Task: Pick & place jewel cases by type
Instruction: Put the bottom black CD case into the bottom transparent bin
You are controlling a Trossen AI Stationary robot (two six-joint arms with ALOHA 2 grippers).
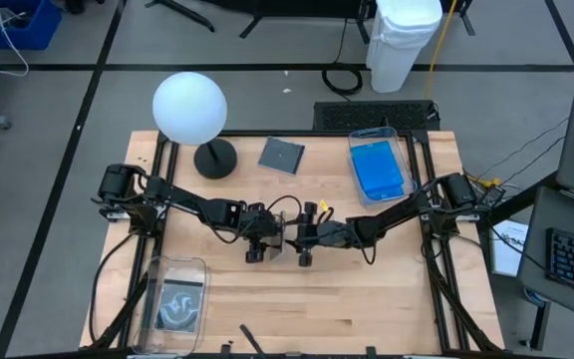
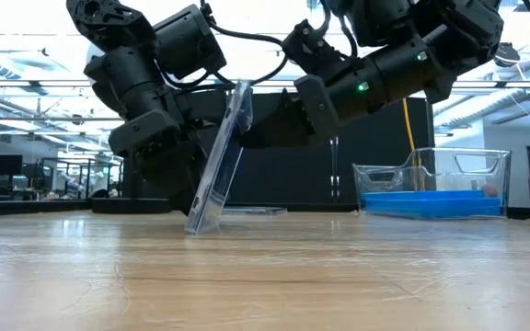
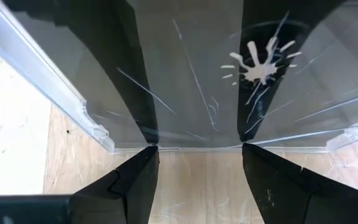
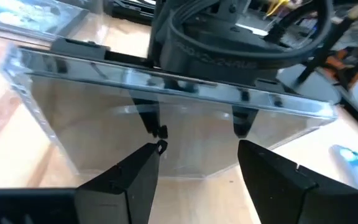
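Tilted clear jewel case (image 2: 219, 161) between spread left gripper (image 1: 257, 242) and right gripper (image 1: 305, 242), edge-on from overhead.

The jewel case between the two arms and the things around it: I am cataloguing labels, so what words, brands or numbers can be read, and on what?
None can be read.
Clear jewel case, tilted on edge: no lettering.
Grey case flat on the table: no label shows.
Blue cases in the clear bin: no text shows.
Paper beside the table: print too small to read.

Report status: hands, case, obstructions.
Both hands, left and right, open at table centre. Clear case tilted on edge between them. Lamp behind, clear of the work.
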